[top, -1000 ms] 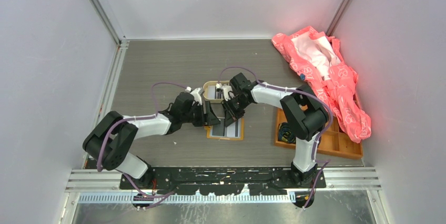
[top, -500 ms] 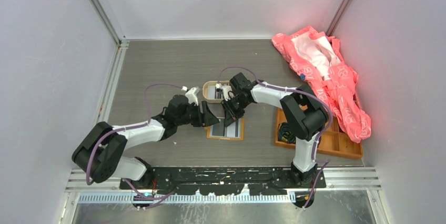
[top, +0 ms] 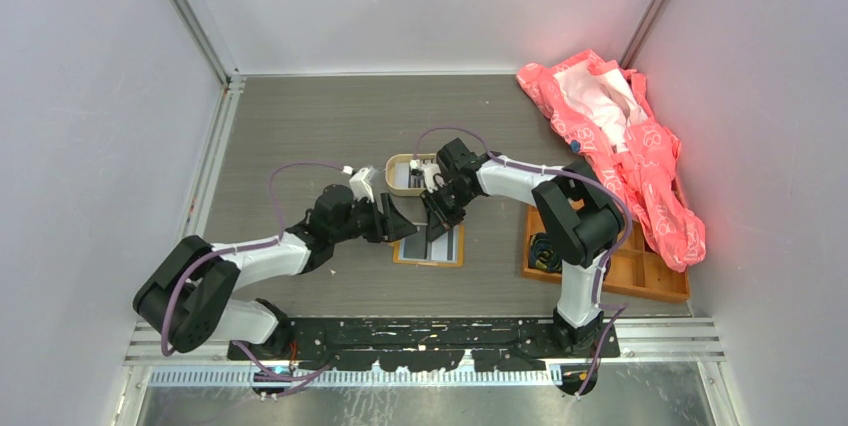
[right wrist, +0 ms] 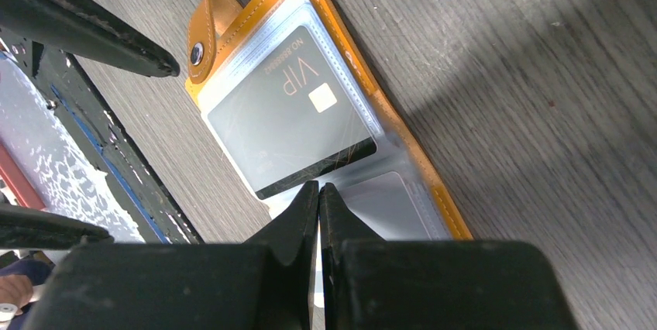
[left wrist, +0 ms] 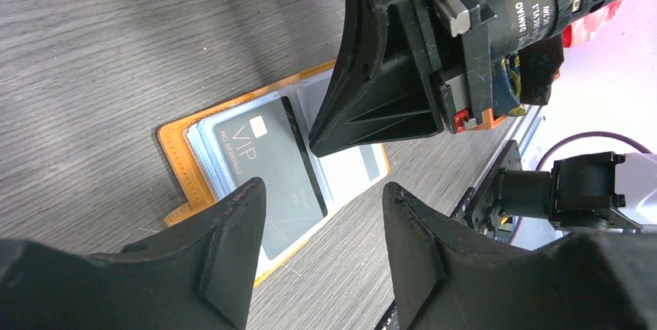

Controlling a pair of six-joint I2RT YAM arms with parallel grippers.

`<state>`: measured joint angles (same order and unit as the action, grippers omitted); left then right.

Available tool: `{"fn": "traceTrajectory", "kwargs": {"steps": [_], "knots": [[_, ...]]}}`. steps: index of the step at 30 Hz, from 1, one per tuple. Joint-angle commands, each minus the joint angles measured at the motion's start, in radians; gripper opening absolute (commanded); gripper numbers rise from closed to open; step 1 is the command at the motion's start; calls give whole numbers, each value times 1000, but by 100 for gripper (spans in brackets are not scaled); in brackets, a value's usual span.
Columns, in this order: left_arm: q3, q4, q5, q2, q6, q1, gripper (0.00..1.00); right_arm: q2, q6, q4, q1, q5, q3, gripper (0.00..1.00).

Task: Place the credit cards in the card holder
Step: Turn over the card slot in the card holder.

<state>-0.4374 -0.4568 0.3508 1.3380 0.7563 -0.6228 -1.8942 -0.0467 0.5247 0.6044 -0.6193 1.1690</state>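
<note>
On the grey table (top: 300,126) lie a pink cloth (top: 620,136), an orange tray (top: 650,276), a tin (top: 403,174) and, at the middle just in front of the tin, the open card holder (top: 415,256). A dark card (right wrist: 294,113) sits in one of its clear sleeves and reads "VIP", with "NO" and digits too small to read; the right wrist motor is marked "DAMIAO". Since a second ago the left arm's elbow has swung down and left and its wrist has backed off slightly, while the right arm has stayed put. The left gripper (left wrist: 321,190) hangs low over the holder with its fingers spread. The right gripper (right wrist: 318,188) is pressed together at the card's edge, perhaps nipping a sleeve.
</note>
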Motion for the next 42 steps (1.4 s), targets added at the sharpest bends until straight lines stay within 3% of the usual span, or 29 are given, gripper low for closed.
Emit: {"fn": "traceTrajectory", "kwargs": {"steps": [1, 26, 36, 42], "knots": [[1, -84, 10, 11, 6, -5, 57, -6, -13, 11, -3, -18, 32, 8], [0, -72, 18, 22, -15, -7, 56, -9, -16, 14, -3, -25, 34, 9], [-57, 17, -11, 39, -58, -6, 55, -9, -16, 14, -3, -25, 34, 9], [-43, -27, 19, 37, -42, -7, 55, -8, -17, 16, -4, -26, 33, 9]]}}
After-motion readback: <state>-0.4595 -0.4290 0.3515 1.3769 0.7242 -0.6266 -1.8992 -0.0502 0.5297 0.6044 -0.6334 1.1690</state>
